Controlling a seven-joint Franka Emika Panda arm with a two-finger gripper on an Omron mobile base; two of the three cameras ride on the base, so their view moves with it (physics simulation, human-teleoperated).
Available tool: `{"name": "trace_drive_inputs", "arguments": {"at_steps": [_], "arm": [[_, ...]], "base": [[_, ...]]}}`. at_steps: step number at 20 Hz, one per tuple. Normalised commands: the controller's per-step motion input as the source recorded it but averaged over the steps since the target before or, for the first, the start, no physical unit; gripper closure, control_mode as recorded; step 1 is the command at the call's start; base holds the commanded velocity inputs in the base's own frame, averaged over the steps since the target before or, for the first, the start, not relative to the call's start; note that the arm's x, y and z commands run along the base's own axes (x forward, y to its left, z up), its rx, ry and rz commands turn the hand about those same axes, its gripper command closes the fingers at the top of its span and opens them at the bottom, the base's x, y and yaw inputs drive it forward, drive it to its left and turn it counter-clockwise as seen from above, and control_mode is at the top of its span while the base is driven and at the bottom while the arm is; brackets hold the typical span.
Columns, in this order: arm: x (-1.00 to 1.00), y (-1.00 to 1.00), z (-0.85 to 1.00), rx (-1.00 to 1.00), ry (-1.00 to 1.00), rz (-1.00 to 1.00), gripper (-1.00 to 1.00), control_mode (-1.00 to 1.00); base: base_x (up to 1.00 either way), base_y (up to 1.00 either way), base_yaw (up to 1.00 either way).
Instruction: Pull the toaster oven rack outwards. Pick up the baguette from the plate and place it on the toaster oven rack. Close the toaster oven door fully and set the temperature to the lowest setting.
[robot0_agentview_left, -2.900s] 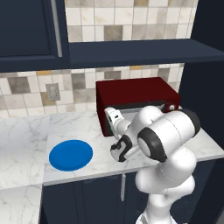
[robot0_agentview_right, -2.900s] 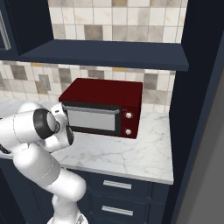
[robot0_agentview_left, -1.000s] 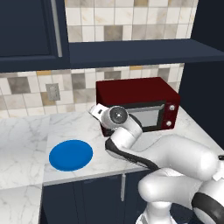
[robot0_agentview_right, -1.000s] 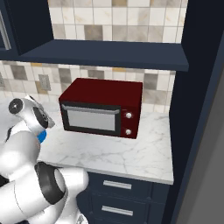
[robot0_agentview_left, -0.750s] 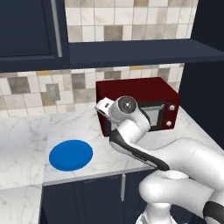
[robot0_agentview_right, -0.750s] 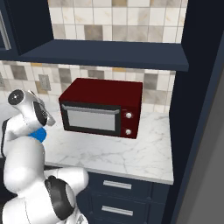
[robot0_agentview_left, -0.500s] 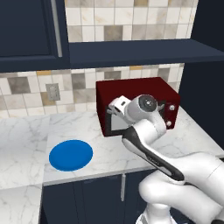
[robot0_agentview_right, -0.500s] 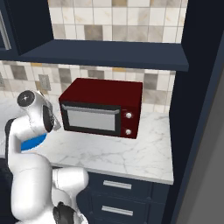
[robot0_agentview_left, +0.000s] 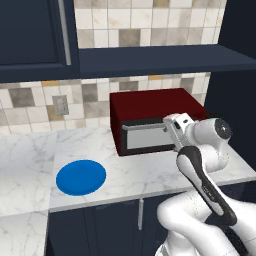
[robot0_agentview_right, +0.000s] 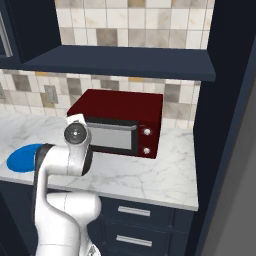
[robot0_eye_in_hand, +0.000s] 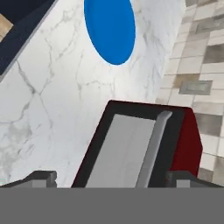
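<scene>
We see the oven (robot0_agentview_left: 155, 120) on the counter (robot0_agentview_left: 30, 160) against the tiled wall, with its door (robot0_agentview_left: 145, 137) shut. The rack is therefore behind the glass and cannot be made out. The plate (robot0_agentview_left: 81, 177) lies flat on the counter, well apart from the oven on its left side. We cannot make out a baguette on the plate in any view; its blue face looks bare.

The gripper (robot0_eye_in_hand: 111, 179) hangs in front of the door with its jaws spread wide, one fingertip on either side of the door frame, and has hold of nothing.

Handling, as we judge it:
- The door is a rigid hinged panel with a glass pane. Take hold at the handle (robot0_eye_in_hand: 153, 148), the slim silver bar along one edge, not at the glass. The bar looks smooth, so we expect it to slip unless the fingers close squarely across it.
- The rack should be thin, stiff and light. We would pinch its front edge and draw it straight out.
- The baguette should be light and firm but easily crushed. A moderate grip across its middle would suit.
- The knobs (robot0_agentview_right: 147, 140) are small and pale and call for a fine, centred pinch.

No brand, label or legible writing shows on the oven or elsewhere.
</scene>
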Motion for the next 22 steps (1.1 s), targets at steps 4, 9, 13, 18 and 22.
{"name": "trace_drive_inputs", "arguments": {"at_steps": [4, 9, 13, 18, 22], "arm": [[-0.19, -0.84, -0.19, 0.33, -0.06, -0.15, -1.00, -1.00], [-0.12, -0.78, -0.10, 0.31, -0.04, -0.16, -1.00, -1.00], [-0.09, -0.84, -0.03, 0.30, -0.05, -0.14, -1.00, -1.00], [-0.02, -0.75, 0.00, 0.29, -0.07, -0.14, -1.00, -1.00], [0.00, -0.62, 0.00, 0.29, -0.06, -0.11, -1.00, -1.00]], "base": [[0.00, 0.00, 0.00], [0.00, 0.00, 0.00], [0.00, 0.00, 0.00], [0.00, 0.00, 0.00], [0.00, 0.00, 0.00]]}}
